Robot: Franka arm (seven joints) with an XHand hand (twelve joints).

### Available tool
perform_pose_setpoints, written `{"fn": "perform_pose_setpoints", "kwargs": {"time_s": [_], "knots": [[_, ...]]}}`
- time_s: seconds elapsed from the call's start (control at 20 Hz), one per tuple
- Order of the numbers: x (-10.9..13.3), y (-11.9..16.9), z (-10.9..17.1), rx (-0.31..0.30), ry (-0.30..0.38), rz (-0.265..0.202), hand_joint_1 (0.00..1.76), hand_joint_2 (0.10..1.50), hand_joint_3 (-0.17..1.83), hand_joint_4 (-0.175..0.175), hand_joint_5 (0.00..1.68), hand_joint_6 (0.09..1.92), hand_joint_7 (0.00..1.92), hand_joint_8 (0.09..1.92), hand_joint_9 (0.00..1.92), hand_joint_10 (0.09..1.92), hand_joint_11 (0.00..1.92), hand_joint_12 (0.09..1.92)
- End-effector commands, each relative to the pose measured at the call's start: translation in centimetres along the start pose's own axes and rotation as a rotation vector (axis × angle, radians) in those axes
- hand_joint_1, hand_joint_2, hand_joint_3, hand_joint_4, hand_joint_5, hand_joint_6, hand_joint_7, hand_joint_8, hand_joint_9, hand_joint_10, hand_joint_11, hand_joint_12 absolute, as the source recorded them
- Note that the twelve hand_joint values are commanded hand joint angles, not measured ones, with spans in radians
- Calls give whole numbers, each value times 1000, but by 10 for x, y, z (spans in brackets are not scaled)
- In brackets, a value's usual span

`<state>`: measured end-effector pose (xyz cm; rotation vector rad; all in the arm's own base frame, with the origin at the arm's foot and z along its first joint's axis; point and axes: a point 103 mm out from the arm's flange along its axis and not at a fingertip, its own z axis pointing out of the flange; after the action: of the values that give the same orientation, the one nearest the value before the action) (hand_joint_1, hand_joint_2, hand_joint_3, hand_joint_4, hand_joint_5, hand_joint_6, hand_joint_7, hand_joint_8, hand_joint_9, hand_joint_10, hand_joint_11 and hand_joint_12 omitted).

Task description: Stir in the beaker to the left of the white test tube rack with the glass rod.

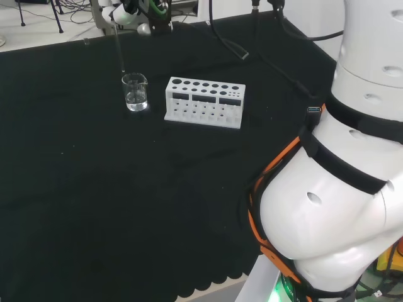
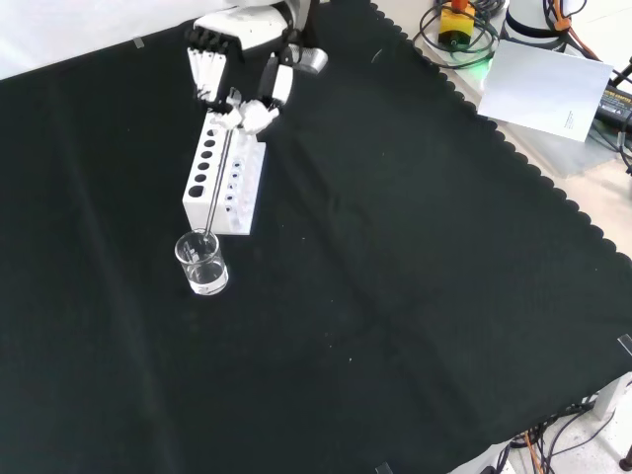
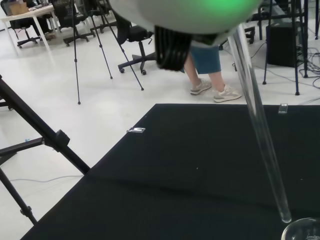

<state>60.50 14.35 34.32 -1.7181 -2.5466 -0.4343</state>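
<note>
The robot hand [image 2: 242, 104] pinches the glass rod [image 2: 219, 178], tip above the half-cropped beaker [image 3: 302, 231].

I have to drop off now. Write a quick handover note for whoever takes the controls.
Hand: shut on the rod, holding it above the rack in the front view.
Rod: slanted down, tip at the rim of the beaker; wrist view shows the tip just above the rim, not yet in.
Beaker: beside the rack's end, some clear liquid inside.
Done: rod brought to the beaker.
Left: lower the tip in, stir.
</note>
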Motion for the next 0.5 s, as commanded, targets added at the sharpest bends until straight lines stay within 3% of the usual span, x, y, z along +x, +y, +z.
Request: {"fn": "perform_pose_setpoints", "kwargs": {"time_s": [0.05,0.5], "knots": [[-18,10,16,12,26,-2,1304,615,920,-175,1073,903,1150,1276,1553,1034,1645,814],[-47,7,24,27,39,48,1304,614,920,-175,1075,901,1150,1277,1553,1034,1644,817]]}}
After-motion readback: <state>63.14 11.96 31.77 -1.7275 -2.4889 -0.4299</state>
